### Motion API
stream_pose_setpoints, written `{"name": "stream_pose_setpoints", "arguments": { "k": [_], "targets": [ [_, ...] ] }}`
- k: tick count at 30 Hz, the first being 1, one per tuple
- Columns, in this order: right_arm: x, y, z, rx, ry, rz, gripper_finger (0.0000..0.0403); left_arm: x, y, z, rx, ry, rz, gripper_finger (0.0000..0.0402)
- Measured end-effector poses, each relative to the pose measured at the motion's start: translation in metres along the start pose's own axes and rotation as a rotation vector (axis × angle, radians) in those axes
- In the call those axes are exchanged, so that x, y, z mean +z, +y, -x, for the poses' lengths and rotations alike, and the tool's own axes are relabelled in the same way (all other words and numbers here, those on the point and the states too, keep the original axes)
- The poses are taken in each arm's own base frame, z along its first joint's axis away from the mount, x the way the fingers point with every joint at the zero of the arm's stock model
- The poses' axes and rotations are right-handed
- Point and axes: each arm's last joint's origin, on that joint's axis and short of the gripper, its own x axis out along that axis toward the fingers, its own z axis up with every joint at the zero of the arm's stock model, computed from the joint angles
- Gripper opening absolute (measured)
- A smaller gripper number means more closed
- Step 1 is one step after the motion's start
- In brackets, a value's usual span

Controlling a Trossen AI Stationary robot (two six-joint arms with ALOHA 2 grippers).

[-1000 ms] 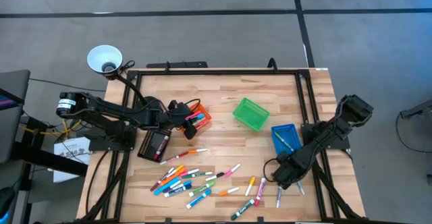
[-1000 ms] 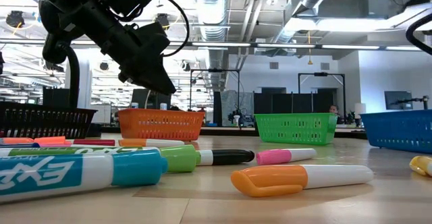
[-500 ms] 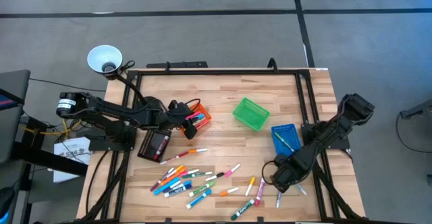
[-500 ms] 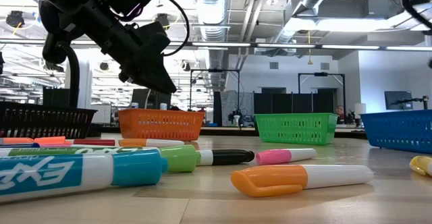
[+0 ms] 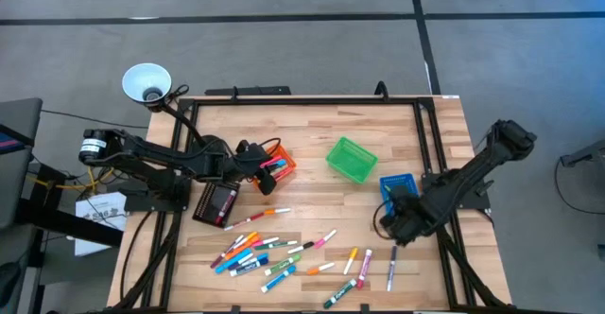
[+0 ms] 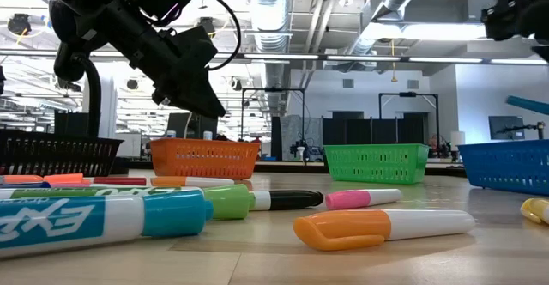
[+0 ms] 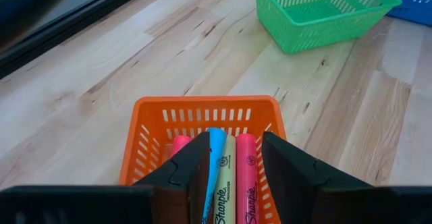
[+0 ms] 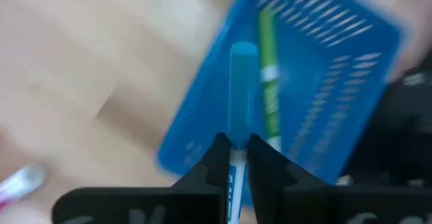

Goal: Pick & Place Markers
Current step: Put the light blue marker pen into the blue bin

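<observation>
Holding a blue-capped marker (image 8: 237,96) pinched between its fingers, the right gripper (image 5: 395,221) sits at the near edge of the blue bin (image 5: 401,190), right of centre in the high view. A green marker (image 8: 268,82) already lies in that bin, seen by the right wrist camera. The left gripper (image 7: 231,158) hangs parted over the orange bin (image 7: 202,110), which holds blue, yellow and pink markers. Loose markers (image 5: 265,252) litter the lower centre; the green bin (image 5: 351,158) stands between the two arms.
</observation>
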Motion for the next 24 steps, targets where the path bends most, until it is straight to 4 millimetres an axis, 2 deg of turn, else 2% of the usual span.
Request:
{"name": "stream_pose_setpoints", "arguments": {
  "k": [6,11,16,24],
  "targets": [
    [0.021,-0.016,0.0,-0.105,0.006,-0.071,0.005,0.001,0.0,0.0,-0.002,-0.005,0.003,0.0131],
    [0.039,-0.019,-0.007,-0.151,0.016,-0.041,0.0041,0.001,0.0,0.0,-0.002,-0.006,0.003,0.0131],
    [0.057,-0.014,-0.017,-0.122,0.038,-0.029,0.0035,0.001,0.0,0.0,-0.002,-0.006,0.003,0.0131],
    [0.068,-0.008,-0.032,-0.12,0.218,-0.015,0.0105,0.001,0.0,0.0,-0.002,-0.006,0.003,0.0131]
  ]
}}
